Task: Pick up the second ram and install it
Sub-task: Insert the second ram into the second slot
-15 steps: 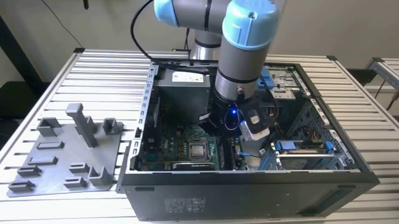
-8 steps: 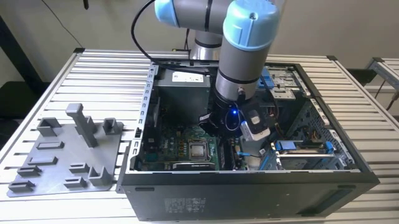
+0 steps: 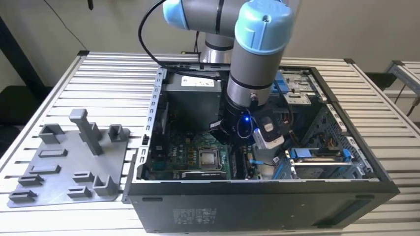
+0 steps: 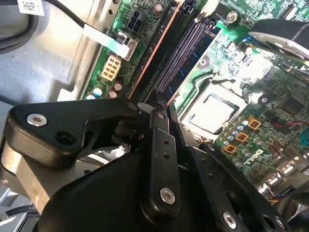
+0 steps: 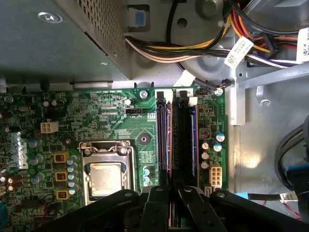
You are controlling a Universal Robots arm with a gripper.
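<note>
My gripper [image 3: 226, 137] reaches down inside the open computer case [image 3: 262, 206], over the motherboard. In the first wrist view its black fingers [image 5: 159, 208] stand close together over the long black memory slots [image 5: 181, 140]. A thin edge runs out from between them along the slots. This looks like the second ram [image 5: 170, 159], held on edge and hard to tell apart from the slots. In the second wrist view the gripper [image 4: 147, 108] meets at the near end of the slots [image 4: 178, 58], and the thin copper-coloured edge [image 4: 153, 54] runs beside them.
The processor socket [image 5: 106, 176] lies beside the slots. A metal power supply box [image 5: 58, 38] and a bundle of coloured cables [image 5: 193, 48] crowd the far end. A grey holder plate [image 3: 66, 162] lies on the slatted table at the exterior view's left.
</note>
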